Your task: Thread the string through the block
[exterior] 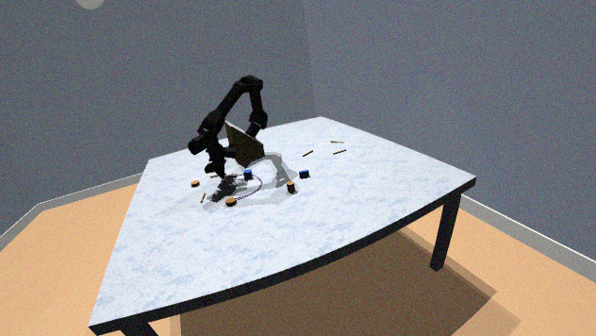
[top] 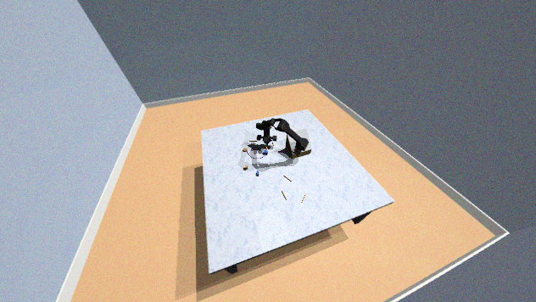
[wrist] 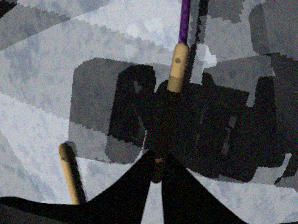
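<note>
My gripper (top: 267,147) (exterior: 223,176) (wrist: 158,159) is shut on the thin wooden stick (wrist: 176,72), low above the table beside the blue block (top: 265,152) (exterior: 248,174). The stick's string end points away from the fingertips, and the purple string (wrist: 184,20) leaves it in the wrist view. The round button (top: 244,149) (exterior: 230,201) lies on the table. From it the string curves to the block's side away from the gripper. The stick is on the gripper's side, so the string appears to run through the block. The hole is not visible; the block is outside the wrist view.
A loose stick (top: 253,141) (exterior: 203,197) lies near the button, and another loose stick (wrist: 70,175) lies beside the gripper. A wooden disc (exterior: 195,183), a wooden cylinder (top: 245,167) (exterior: 290,187) and a second blue block (top: 257,173) (exterior: 304,174) stand around. Several sticks lie farther off.
</note>
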You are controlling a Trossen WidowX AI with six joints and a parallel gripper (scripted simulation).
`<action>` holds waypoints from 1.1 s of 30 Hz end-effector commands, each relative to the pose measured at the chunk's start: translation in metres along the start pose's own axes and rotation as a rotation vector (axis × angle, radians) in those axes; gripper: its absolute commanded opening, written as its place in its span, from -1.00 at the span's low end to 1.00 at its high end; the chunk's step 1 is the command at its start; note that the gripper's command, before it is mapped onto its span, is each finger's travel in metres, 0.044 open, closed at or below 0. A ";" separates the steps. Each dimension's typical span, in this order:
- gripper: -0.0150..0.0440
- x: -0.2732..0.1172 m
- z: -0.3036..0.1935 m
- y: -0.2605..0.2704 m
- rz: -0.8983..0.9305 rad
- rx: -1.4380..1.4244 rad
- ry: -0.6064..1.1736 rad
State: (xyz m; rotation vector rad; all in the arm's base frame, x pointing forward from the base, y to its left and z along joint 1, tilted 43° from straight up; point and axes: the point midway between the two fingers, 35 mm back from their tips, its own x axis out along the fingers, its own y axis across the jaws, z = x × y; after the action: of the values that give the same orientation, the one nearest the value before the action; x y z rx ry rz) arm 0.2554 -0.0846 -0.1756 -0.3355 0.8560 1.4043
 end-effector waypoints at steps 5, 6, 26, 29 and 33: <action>-0.49 -0.001 -0.006 0.001 -0.001 -0.001 0.002; -0.49 0.001 -0.009 0.001 -0.004 -0.001 0.001; -0.49 0.009 -0.018 0.001 -0.012 0.000 0.001; -0.49 0.009 -0.018 0.001 -0.012 0.000 0.001; -0.49 0.009 -0.018 0.001 -0.012 0.000 0.001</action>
State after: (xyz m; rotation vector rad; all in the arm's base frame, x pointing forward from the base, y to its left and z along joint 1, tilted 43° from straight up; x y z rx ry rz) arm 0.2489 -0.0895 -0.1910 -0.3318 0.8521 1.3898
